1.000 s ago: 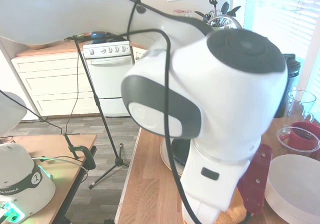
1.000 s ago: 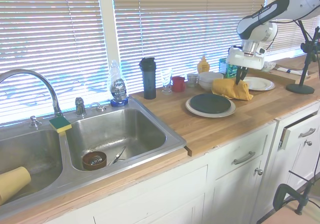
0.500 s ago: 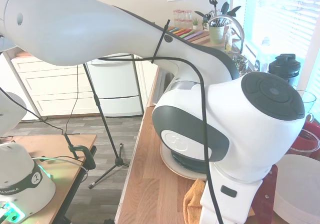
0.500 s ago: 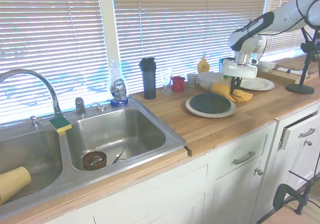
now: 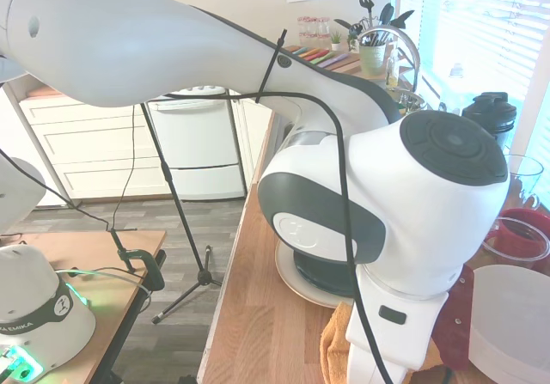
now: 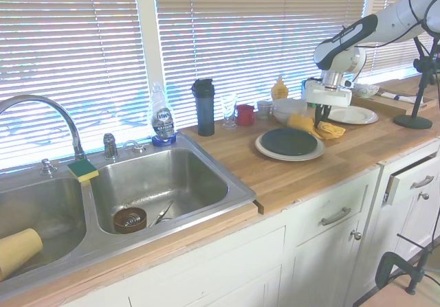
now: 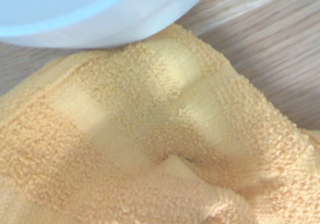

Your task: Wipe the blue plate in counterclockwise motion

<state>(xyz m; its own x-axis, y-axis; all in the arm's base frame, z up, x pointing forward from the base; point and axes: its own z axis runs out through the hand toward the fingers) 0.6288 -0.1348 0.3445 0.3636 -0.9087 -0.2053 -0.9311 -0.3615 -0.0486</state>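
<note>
Blue plate sits toward the sink from the cloth under the gripper

The blue plate [image 6: 289, 141] lies flat on a larger cream plate [image 6: 270, 152] on the wooden counter [image 6: 295, 173], between the sink's near corner and the counter's far end, nearer the front edge than the window. Just beside its rim, away from the sink, a yellow cloth [image 6: 311, 125] lies bunched on the wood against a white bowl [image 6: 287, 107]. The gripper [image 6: 322, 118] stands straight down onto that cloth; its fingers are closed. As I judge it, the cloth must be carried sideways toward the sink to reach the plate.
</note>
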